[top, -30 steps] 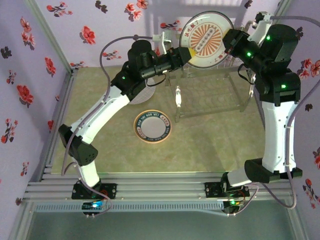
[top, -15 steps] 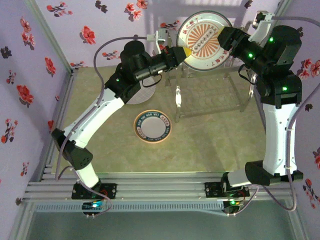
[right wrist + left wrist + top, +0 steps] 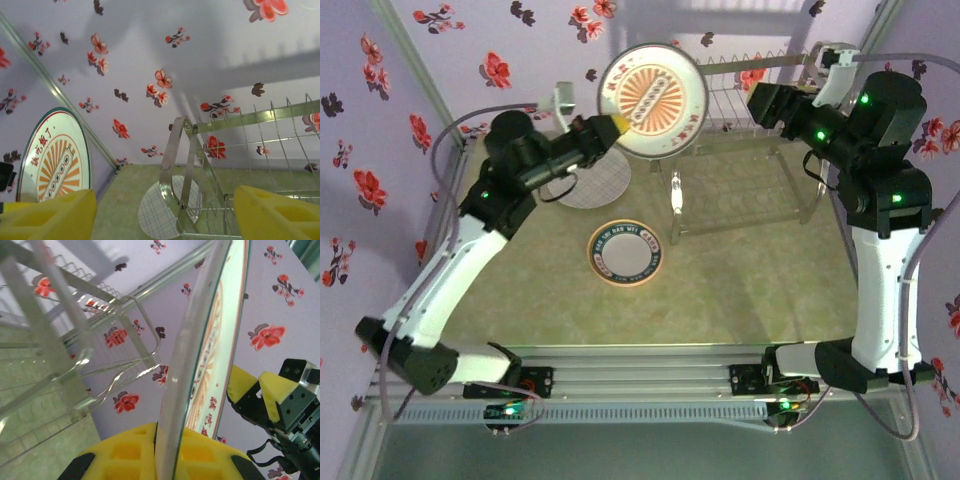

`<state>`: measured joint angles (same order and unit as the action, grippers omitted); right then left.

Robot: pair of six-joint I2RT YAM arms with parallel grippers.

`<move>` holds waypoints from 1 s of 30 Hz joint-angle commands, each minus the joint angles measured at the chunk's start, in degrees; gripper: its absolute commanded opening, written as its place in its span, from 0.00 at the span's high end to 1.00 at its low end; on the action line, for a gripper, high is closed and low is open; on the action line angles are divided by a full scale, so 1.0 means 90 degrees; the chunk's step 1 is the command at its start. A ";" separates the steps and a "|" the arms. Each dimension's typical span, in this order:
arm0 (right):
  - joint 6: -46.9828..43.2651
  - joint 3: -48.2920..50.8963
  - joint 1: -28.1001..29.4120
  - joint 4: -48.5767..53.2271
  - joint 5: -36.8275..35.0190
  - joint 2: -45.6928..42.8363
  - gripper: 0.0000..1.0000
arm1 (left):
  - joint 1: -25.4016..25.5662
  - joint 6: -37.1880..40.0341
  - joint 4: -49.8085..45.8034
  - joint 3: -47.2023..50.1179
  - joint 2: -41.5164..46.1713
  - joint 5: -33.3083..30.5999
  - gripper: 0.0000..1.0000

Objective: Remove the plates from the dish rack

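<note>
Tightly clamping left gripper point(image 3: 612, 126) on the rim of the orange-sunburst plate point(image 3: 653, 100), raised just beside the dish rack point(image 3: 740, 175) at its left end. Gaping wide on right gripper point(image 3: 765, 100), nothing held, near the rack's top tier. Flat on table point(image 3: 520, 300): grid plate point(image 3: 592, 186), dark-rimmed plate point(image 3: 626, 252).

L arm point(image 3: 470, 250) reaches fwd, elbow low; left gripper point(image 3: 605, 128) clamped on plate point(image 3: 655, 90) rim. R arm point(image 3: 880, 260) stands upright, wrist bent left; right gripper point(image 3: 757, 100) jaws wide apart.
</note>
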<state>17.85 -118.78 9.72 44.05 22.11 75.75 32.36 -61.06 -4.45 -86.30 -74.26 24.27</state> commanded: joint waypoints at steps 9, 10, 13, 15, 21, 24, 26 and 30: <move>-0.2011 0.1375 0.1381 0.1246 -0.1041 -0.0851 0.25 | -0.0734 0.0088 -0.0973 0.3110 0.1643 0.0222 1.00; -0.2030 0.1587 0.1522 0.1231 -0.1160 -0.0935 0.26 | -0.0750 0.0108 -0.0971 0.3407 0.1717 0.0198 1.00; -0.2032 0.2378 0.1945 0.0913 -0.1443 -0.1294 0.27 | -0.0763 0.0051 -0.0749 0.4231 0.1813 0.0145 1.00; -0.2050 0.2774 0.2165 0.0762 -0.1506 -0.1456 0.27 | -0.0754 -0.0046 -0.0582 0.4644 0.1792 0.0125 1.00; -0.2395 0.3349 0.2749 0.0749 -0.1891 -0.1672 0.26 | -0.0746 -0.0222 0.0042 0.5474 0.1445 -0.0008 1.00; -0.2461 0.3464 0.2882 0.0752 -0.1997 -0.1696 0.26 | -0.0706 -0.0180 0.0200 0.5556 0.1073 -0.0012 1.00; -0.2461 0.3500 0.2918 0.0710 -0.2017 -0.1707 0.25 | -0.0705 -0.0094 0.0206 0.5570 0.0812 -0.0016 1.00; -0.2404 0.3586 0.2941 0.0600 -0.2027 -0.1700 0.25 | -0.0672 -0.0067 0.0414 0.5547 0.0331 0.0006 1.00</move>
<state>-3.03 -87.20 35.59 51.70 5.48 61.12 26.02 -62.26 -5.45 -36.45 -69.76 24.03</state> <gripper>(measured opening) 0.752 0.063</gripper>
